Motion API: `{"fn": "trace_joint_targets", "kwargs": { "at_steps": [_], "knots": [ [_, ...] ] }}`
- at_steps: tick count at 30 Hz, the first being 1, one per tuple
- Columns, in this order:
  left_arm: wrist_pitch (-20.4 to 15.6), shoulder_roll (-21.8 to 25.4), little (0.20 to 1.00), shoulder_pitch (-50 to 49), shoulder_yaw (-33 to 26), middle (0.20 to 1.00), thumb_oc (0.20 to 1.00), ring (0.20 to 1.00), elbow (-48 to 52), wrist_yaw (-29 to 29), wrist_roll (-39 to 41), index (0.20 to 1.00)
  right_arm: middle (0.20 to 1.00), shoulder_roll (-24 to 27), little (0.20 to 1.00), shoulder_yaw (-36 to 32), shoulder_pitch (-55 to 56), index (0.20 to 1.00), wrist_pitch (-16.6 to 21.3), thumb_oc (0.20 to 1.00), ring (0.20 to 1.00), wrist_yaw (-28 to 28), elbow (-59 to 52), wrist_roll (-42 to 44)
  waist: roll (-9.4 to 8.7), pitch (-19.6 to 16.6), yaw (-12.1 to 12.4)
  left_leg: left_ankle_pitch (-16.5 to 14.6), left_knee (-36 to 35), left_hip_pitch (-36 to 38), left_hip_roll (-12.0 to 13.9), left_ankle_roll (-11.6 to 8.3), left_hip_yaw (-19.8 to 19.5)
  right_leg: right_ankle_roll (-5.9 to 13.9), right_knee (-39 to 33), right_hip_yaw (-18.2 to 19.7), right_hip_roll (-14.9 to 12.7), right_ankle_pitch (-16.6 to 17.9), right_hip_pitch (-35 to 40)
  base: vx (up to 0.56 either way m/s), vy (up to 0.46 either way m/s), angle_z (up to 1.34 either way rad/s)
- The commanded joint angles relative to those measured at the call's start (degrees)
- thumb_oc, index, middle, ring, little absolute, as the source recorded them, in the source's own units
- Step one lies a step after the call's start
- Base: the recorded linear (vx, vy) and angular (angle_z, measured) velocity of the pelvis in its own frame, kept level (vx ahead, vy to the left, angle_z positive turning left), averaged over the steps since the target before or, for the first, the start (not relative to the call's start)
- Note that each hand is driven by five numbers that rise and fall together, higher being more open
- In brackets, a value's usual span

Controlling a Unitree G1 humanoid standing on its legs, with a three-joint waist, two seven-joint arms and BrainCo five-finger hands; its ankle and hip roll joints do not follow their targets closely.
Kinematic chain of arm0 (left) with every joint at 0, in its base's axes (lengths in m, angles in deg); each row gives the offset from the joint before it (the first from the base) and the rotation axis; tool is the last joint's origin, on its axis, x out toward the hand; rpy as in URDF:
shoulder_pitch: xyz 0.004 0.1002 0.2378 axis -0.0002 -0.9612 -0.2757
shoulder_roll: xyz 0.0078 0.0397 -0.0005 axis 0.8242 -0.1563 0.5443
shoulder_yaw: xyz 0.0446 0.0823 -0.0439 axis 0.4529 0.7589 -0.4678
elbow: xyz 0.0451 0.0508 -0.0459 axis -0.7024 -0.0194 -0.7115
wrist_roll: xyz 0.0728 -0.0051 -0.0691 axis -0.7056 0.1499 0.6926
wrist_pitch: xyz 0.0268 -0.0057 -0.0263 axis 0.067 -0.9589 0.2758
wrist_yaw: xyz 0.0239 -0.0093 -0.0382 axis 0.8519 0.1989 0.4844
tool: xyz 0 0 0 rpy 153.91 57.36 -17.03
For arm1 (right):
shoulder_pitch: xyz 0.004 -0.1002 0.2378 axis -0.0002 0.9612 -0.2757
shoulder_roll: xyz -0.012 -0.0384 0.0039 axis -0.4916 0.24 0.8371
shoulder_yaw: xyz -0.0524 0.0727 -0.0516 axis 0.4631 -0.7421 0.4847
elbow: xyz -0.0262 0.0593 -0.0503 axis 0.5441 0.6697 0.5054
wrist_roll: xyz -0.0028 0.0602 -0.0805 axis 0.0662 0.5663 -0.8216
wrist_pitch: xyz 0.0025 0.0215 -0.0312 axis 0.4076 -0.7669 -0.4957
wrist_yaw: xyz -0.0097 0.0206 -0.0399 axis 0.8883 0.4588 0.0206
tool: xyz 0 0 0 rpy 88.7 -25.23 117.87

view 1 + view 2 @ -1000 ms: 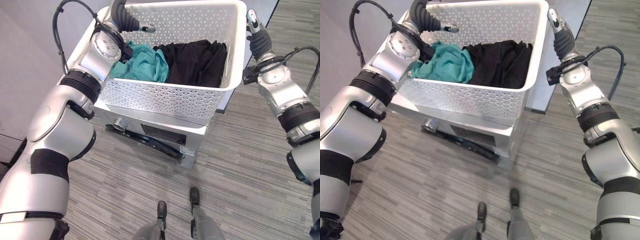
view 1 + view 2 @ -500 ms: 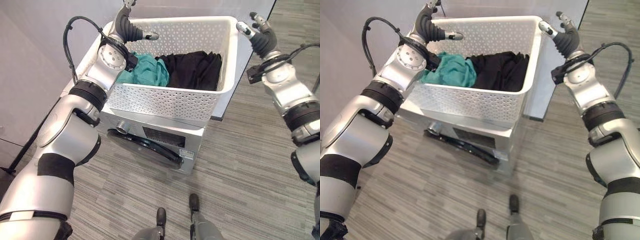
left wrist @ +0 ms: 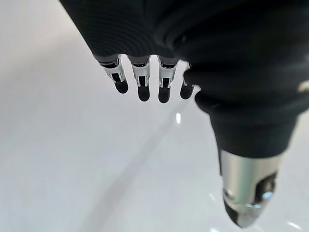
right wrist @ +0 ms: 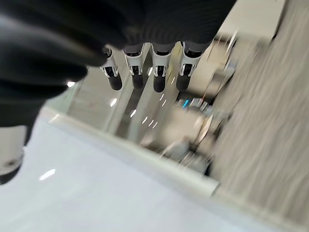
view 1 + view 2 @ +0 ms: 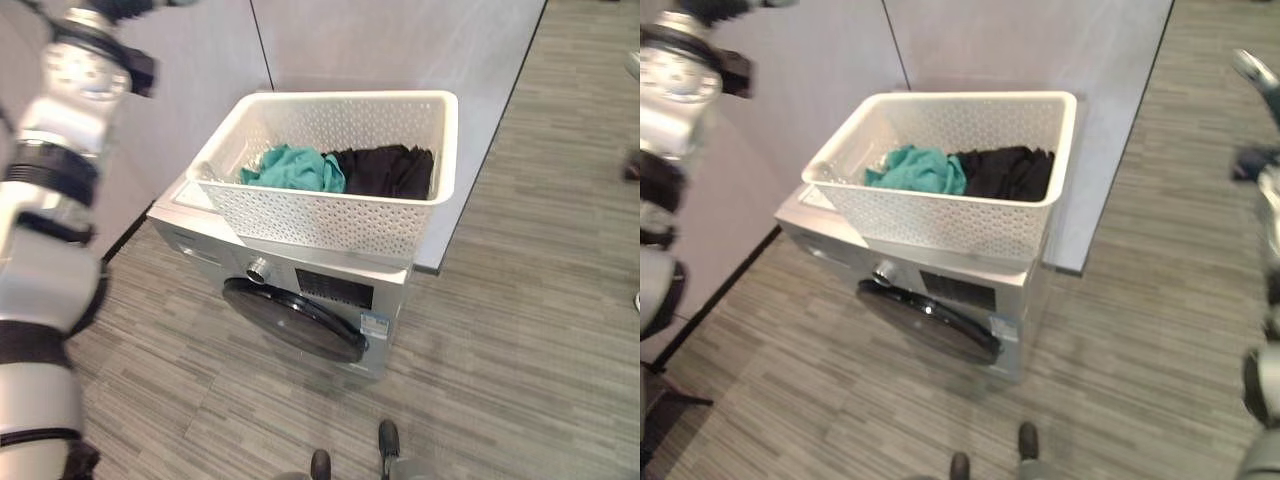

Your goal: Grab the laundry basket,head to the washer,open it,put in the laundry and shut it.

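The white perforated laundry basket (image 5: 330,205) stands on top of the silver washer (image 5: 385,290), and no hand touches it. Inside lie a teal cloth (image 5: 297,170) on the left and black clothes (image 5: 387,170) on the right. The washer's round dark door (image 5: 295,322) is shut. My left arm is raised at the upper left, well above and left of the basket. In its wrist view the left hand (image 3: 143,87) has straight fingers in front of a pale wall and holds nothing. My right hand (image 4: 159,77) is off to the right, open and holding nothing.
Grey wall panels (image 5: 380,45) rise right behind the washer and along its left side. Striped grey floor (image 5: 520,330) stretches in front of the washer and to its right.
Both hands have left the basket's sides and swung up and outward, the left to the upper left, the right to the far right. The camera has pulled back; the basket stays on the washer.
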Motion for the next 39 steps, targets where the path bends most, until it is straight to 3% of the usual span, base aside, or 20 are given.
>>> {"fn": "trace_joint_targets", "kwargs": {
  "at_steps": [1,2,3,4,5,7,9,14,17,20,21,22,24,25,26,27,30,35,36,39],
  "knots": [
    [-3.6,1.14,1.0,-0.81,-1.39,1.0,1.0,1.0,-1.03,-0.25,-0.73,1.0,1.0,0.24,1.0,-6.51,12.53,1.0,3.1,1.0,1.0,1.89,1.46,0.99,-2.01,-6.38,1.75,-1.56,0.99,1.51,1.33,-1.83,0.14,7.52,-0.12,2.73,-2.51,-6.42,4.83,-0.02,0.004,0.04],
    [-4.14,6.27,1.0,-5.56,-5.47,1.0,1.0,1.0,4.14,0.12,-0.46,1.0,1.0,-1.52,1.0,-12.55,20.86,1.0,2.82,1.0,1.0,2.45,5.11,1.29,-2.87,-5.92,2.24,-1.71,1.34,1.12,1.44,-1.78,0.11,7.55,-0.12,2.74,-2.55,-6.19,4.53,-0.02,0.0,0.05],
    [-4.03,6.12,1.0,-6.11,-5.93,1.0,1.0,1.0,4.53,0.04,-0.57,1.0,1.0,-1.45,1.0,-13.07,21.55,1.0,2.85,1.0,1.0,2.53,4.86,1.27,-2.79,-6.06,2.44,-1.74,1.4,1.09,1.42,-1.77,0.11,7.55,-0.12,2.74,-2.56,-6.2,4.53,-0.02,-0.014,0.05],
    [-4.28,10.59,1.0,-13.84,-12.7,1.0,1.0,1.0,7.91,1.16,1.24,1.0,1.0,-5.61,1.0,-18.65,27.88,1.0,2.89,1.0,1.0,4.04,8.82,4.87,-3.95,-5.68,3.32,-1.84,1.46,0.83,1.6,-1.77,-0.07,7.53,-0.12,2.63,-2.54,-6.11,4.27,0.0,0.0,0.0],
    [-4.22,10.51,1.0,-14.98,-13.73,1.0,1.0,1.0,8.42,1.11,1.13,1.0,1.0,-5.37,1.0,-18.85,28.3,1.0,2.93,1.0,1.0,4.17,8.67,4.93,-3.7,-5.84,3.41,-1.85,1.47,0.84,1.58,-1.77,-0.05,7.53,-0.12,2.66,-2.56,-6.13,4.28,0.0,-0.018,-0.05],
    [-4.37,12.94,1.0,-24.84,-22.5,1.0,1.0,1.0,9.11,1.85,3.12,1.0,1.0,-10.7,1.0,-23.88,31.99,1.0,4.04,1.0,1.0,8.53,14.63,17.18,-4.25,-5.7,4.36,-2.03,1.45,0.93,1.71,-1.8,-0.3,7.5,-0.12,2.54,-2.52,-6.21,4.32,0.02,-0.009,-0.04],
    [-3.21,13.69,1.0,-33.79,-31.02,1.0,1.0,1.0,9.56,2.23,4.42,1.0,1.0,-10.7,1.0,-24.39,34.71,1.0,1.09,1.0,1.0,11.5,28.3,18.1,-5.07,-5.45,5.69,-2.21,1.75,0.68,1.74,-1.95,-0.67,7.52,-0.12,2.39,-2.49,-6.24,4.4,0.0,0.0,0.0],
    [-0.59,13.01,1.0,-44.39,-38.93,1.0,1.0,1.0,3.83,2.98,0.57,1.0,1.0,-11.06,1.0,-21.57,35.57,1.0,-3.04,1.0,1.0,13.67,38.25,15.56,-5.05,-4.75,5.97,-2.19,1.96,0.42,1.85,-2.18,-0.61,7.52,-0.12,2.29,-2.64,-6.12,4.04,0.0,0.0,0.0],
    [1.26,8.59,1.0,-51.41,-40.64,1.0,1.0,1.0,-1.85,2.45,-7.07,1.0,1.0,-16.36,1.0,-15.47,33.66,1.0,-4.44,1.0,1.0,12.59,41.07,11.19,-5.23,-3.98,6.43,-2.07,1.99,0.11,1.79,-2.15,-0.66,7.39,-0.12,2.27,-2.8,-5.88,3.59,-0.04,0.001,-0.01],
    [2.41,-2.43,1.0,-60.47,-43.52,1.0,1.0,1.0,-5.33,1.08,-12.68,1.0,1.0,-26.95,1.0,-6.38,32.83,1.0,-5.04,1.0,1.0,11.94,41.93,4.05,-5.31,-2.51,7.26,-2.33,2.59,-0.25,1.67,-1.91,-0.69,7.09,-0.12,2.27,-2.96,-5.77,3.47,-0.03,-0.008,0.0],
    [3.35,-9.82,1.0,-65.31,-45.25,1.0,1.0,1.0,-7.33,0.01,-13.57,1.0,1.0,-33.22,1.0,-2.3,33.5,1.0,-5.54,1.0,1.0,11.92,41.02,1.09,-5.5,-2.33,7.28,-2.49,2.86,-0.65,1.46,-1.65,-0.64,6.93,-0.12,2.22,-3.21,-5.78,3.07,0.0,0.0,0.0],
    [3.37,-9.87,1.0,-65.59,-45.4,1.0,1.0,1.0,-7.23,-0.01,-13.61,1.0,1.0,-33.18,1.0,-2.19,33.58,1.0,-5.55,1.0,1.0,11.89,40.99,1.08,-5.29,-2.39,7.2,-2.97,2.72,-0.2,1.66,-1.65,-0.65,6.95,-0.12,2.17,-3.02,-6.23,3.45,0.0,0.0,0.0],
    [4.55,-20.09,1.0,-70.12,-44.65,1.0,1.0,1.0,-12.94,-0.15,-15.93,1.0,1.0,-39.03,1.0,3.01,35.54,1.0,-5.79,1.0,1.0,13.06,39.37,-3.43,-5.75,-1.85,6.5,-3.42,3.29,0.0,1.46,-1.37,-0.04,6.56,-0.12,2.77,-3.1,-6.21,3.5,0.0,0.006,0.03],
    [4.53,-20.13,1.0,-70.19,-44.67,1.0,1.0,1.0,-12.95,-0.17,-15.94,1.0,1.0,-39.0,1.0,3.04,35.62,1.0,-5.81,1.0,1.0,13.04,39.32,-3.44,-5.71,-1.88,6.5,-3.48,3.32,0.03,1.48,-1.37,-0.02,6.56,-0.12,2.78,-3.08,-6.23,3.54,-0.01,0.029,0.07],
    [5.14,-25.24,1.0,-72.73,-44.22,1.0,1.0,1.0,-16.36,0.39,-17.01,1.0,1.0,-40.62,1.0,5.12,36.43,1.0,-5.72,1.0,1.0,13.48,38.32,-5.75,-5.91,-1.81,5.97,-3.72,3.57,0.09,1.38,-1.23,0.53,6.45,-0.12,3.28,-3.16,-6.2,3.45,0.0,0.0,0.0],
    [5.12,-25.26,1.0,-72.75,-44.23,1.0,1.0,1.0,-16.37,0.39,-17.01,1.0,1.0,-40.6,1.0,5.13,36.47,1.0,-5.73,1.0,1.0,13.48,38.29,-5.76,-5.89,-1.82,5.97,-3.74,3.57,0.11,1.39,-1.23,0.55,6.45,-0.12,3.29,-3.15,-6.2,3.45,-0.01,0.029,-0.15],
    [6.48,-32.54,1.0,-77.48,-44.36,1.0,1.0,1.0,-21.51,2.0,-18.5,1.0,1.0,-41.32,1.0,5.53,37.86,1.0,-5.73,1.0,1.0,13.83,37.01,-7.76,-6.44,-2.78,4.9,-4.01,3.06,0.74,1.3,-0.89,1.67,6.23,-0.12,4.13,-3.27,-6.2,3.49,0.03,0.028,-0.07],
    [6.75,-36.5,1.0,-80.45,-41.91,1.0,1.0,1.0,-22.06,3.31,-21.8,1.0,1.0,-40.32,1.0,4.34,38.27,1.0,-5.65,1.0,1.0,13.1,36.91,-8.87,-7.02,-3.84,4.51,-4.14,2.42,1.47,1.21,-0.71,2.44,6.18,-0.12,4.41,-3.33,-6.22,3.66,0.02,0.016,-0.15],
    [4.75,-39.28,1.0,-88.79,-35.19,1.0,1.0,1.0,-14.22,4.98,-24.78,1.0,1.0,-35.74,1.0,16.14,33.84,1.0,-1.97,1.0,1.0,11.93,29.17,-19.2,-9.53,-3.5,8.33,-2.96,10.67,-5.57,-7.02,2.22,-9.7,2.45,5.89,14.06,4.24,-8.89,4.51,-0.01,0.035,-0.09],
    [4.53,-39.43,1.0,-90.06,-34.18,1.0,1.0,1.0,-15.52,5.63,-27.11,1.0,1.0,-36.73,1.0,16.32,34.84,1.0,-1.75,1.0,1.0,13.43,27.56,-17.9,-9.51,-3.84,7.85,-2.73,9.4,-4.44,-6.81,2.54,-9.11,2.63,5.91,13.55,3.63,-8.96,4.82,-0.02,0.047,-0.18]
  ]
}}
